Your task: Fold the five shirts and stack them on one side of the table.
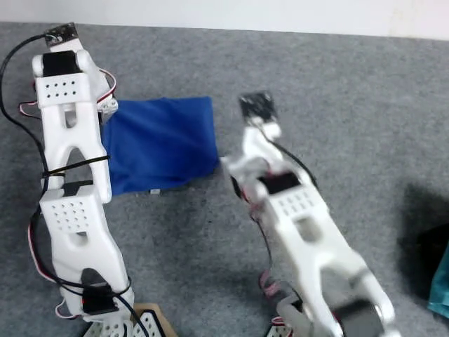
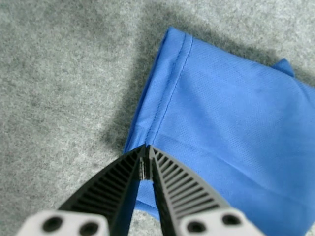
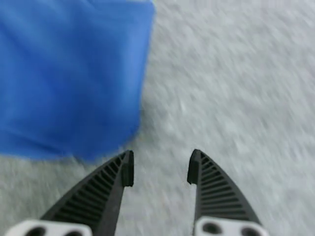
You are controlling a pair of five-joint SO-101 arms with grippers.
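— grey, carpet-like table (image 1: 365, 91) is seen under both arms. how much of the task can be counted as done?

— very little, it is judged. one blue shirt (image 1: 165, 140) is laid near the far left part of the table, folded into a rough rectangle. its shape is not yet tidy, so this fold is judged as unfinished. a teal cloth (image 1: 442, 281) is seen at the right edge of the table, well apart from the blue shirt; whether it is another shirt cannot be told. a stack is judged as not yet begun, and most of the five shirts are left to be folded.

— and how are the fingers held?

— the left gripper (image 2: 146, 150) is closed tightly, with its tips held above the stitched hem at the edge of the blue shirt. this edge is not pinched between them. the right gripper (image 3: 160, 169) is spread apart and nothing is grasped by it. it is held over bare table, just beside a corner of the blue shirt, and the cloth is not touched by its fingers (image 3: 123, 172).
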